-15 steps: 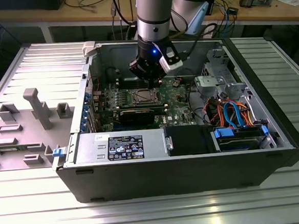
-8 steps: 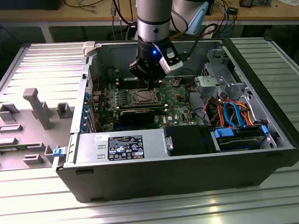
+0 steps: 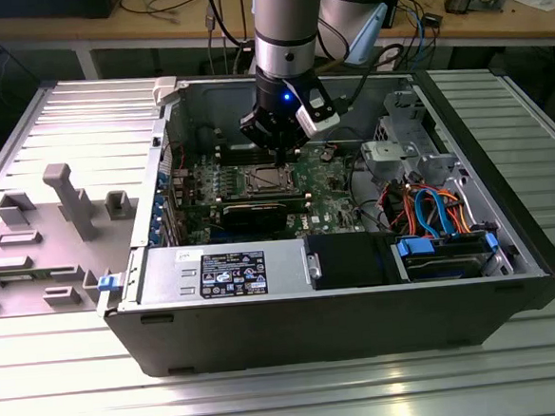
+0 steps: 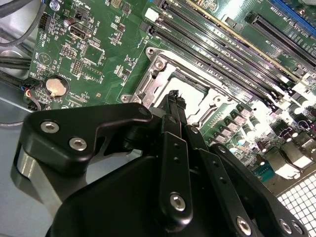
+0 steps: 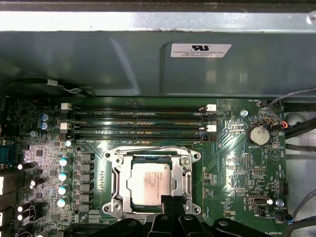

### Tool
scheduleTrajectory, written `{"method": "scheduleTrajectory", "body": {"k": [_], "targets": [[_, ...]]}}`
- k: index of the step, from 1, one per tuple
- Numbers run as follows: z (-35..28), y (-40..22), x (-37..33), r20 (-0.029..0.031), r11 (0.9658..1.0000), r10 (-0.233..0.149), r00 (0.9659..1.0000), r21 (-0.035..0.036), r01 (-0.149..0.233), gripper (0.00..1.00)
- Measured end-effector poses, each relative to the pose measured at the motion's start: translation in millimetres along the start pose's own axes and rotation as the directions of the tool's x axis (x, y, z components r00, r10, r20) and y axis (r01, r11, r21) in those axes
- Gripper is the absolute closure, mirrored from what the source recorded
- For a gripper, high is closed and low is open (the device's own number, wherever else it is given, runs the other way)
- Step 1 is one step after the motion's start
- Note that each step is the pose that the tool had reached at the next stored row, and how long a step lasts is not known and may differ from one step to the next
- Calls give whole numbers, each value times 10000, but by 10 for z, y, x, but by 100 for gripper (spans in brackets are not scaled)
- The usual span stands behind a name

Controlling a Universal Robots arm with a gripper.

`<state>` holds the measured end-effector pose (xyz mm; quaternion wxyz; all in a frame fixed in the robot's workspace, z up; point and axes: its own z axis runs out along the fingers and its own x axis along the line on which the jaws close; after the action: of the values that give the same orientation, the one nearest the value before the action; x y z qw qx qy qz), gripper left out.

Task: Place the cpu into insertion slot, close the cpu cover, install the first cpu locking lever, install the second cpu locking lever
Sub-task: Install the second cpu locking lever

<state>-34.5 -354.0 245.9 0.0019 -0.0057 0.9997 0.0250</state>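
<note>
A Universal Robots arm reaches down into an open computer case (image 3: 509,249) lying on its side on a ribbed metal table (image 3: 272,399), its gripper (image 3: 281,157) poised just above the insertion slot (image 3: 268,179) on the green motherboard (image 3: 328,181). The exterior view sets the wider scene: a blue light glowing on the wrist, a power supply (image 3: 220,272) along the case's near wall, a bundle of orange and blue cables (image 3: 430,207) toward that view's right, and a grey board with raised holders lying flat toward its left. The first wrist view looks straight onto the socket, where the cpu (image 5: 149,182) sits seated with its silver top exposed through the window of the cpu cover (image 5: 183,174), which lies flat over it; four long black memory slots (image 5: 138,121) run just beyond the socket, and a coin battery (image 5: 256,134) sits off to one side. The second wrist view adds the closest look at the gripper (image 4: 174,95), whose black fingertips are pressed together and hold nothing, their ends just over the socket's metal frame (image 4: 154,81). Whether the tips touch the frame cannot be told.
</note>
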Motion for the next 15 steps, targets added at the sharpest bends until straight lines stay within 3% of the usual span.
{"method": "scheduleTrajectory", "body": {"k": [7,11,12,13,15], "targets": [[-49,-2,-1,2,10000,-2,10000,1,2,89],[-53,-93,5,0,10000,0,10000,-9,0,89],[-53,-117,7,1,10000,0,10000,-35,0,89],[-53,-135,8,1,9999,-1,10000,-123,1,89],[-55,-166,10,1,9993,1,10000,-377,-1,89]]}}
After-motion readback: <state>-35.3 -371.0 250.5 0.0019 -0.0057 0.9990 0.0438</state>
